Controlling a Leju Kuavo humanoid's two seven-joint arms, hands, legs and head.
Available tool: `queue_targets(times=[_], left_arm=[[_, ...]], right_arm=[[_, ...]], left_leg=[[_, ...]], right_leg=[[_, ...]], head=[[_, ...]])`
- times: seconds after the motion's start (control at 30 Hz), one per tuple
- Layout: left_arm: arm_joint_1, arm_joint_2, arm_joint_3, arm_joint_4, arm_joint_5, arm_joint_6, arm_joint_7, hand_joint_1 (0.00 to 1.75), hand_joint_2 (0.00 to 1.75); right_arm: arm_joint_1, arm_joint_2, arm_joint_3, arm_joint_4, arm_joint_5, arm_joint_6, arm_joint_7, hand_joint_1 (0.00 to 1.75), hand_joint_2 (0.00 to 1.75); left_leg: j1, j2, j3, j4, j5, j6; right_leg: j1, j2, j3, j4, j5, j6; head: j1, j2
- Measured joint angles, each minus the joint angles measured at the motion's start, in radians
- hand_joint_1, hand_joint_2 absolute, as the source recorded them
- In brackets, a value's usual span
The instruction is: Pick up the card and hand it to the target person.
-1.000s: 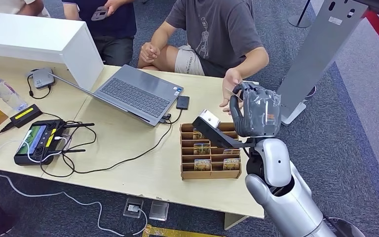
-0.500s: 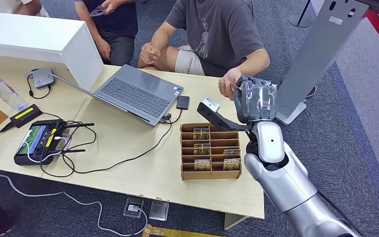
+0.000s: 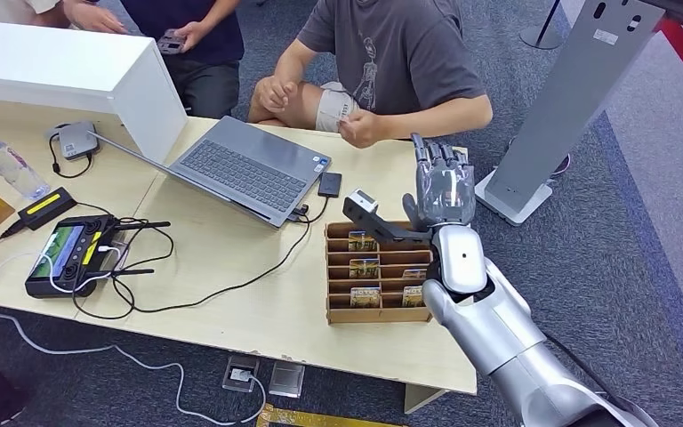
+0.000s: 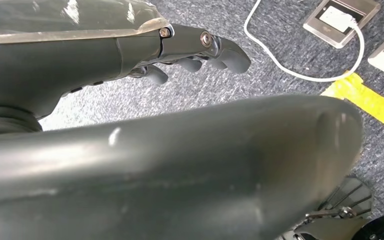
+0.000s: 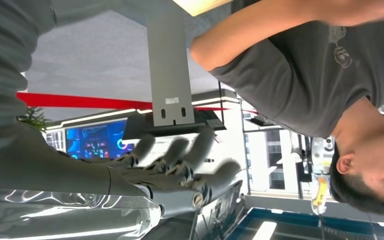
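Right hand (image 3: 445, 189): grey, many-fingered, on a silver arm, raised above the far right end of the pale wooden counter (image 3: 231, 258), fingers spread and upright, nothing between them; the right wrist view (image 5: 180, 170) confirmed the extended, empty fingers. Person in a dark grey T-shirt (image 3: 400, 62): seated just beyond the counter edge, one hand (image 3: 360, 129) drawn in toward the chest, apparently holding something small, possibly the handed-over card; too small to tell. Brown slotted wooden card rack (image 3: 380, 271): on the counter just below the right hand, several small picture cards (image 3: 363, 241) standing upright in its slots, presumably so that each could be pinched from above. Left hand (image 4: 190, 55): hanging low over grey carpet, fingers loosely curled, holding nothing visible. Open grey laptop (image 3: 240, 169), black handheld controller with screen (image 3: 67, 253) and clear plastic water bottle (image 3: 4, 165): ranged along the left of the counter, well apart from the rack. Judgement: the open, raised pose suited a release toward the seated person.
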Motion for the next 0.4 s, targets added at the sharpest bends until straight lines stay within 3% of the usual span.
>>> queue_targets(times=[0.4], left_arm=[[0.001,0.002,-0.009,0.000,0.027,0.005,0.010,0.00,0.00]], right_arm=[[0.032,-0.016,-0.023,-0.037,-0.073,-0.131,0.007,0.00,1.75]], left_leg=[[0.000,0.000,0.000,0.001,0.000,0.000]], right_leg=[[0.000,0.000,-0.001,0.000,0.000,0.000]], head=[[0.000,0.000]])
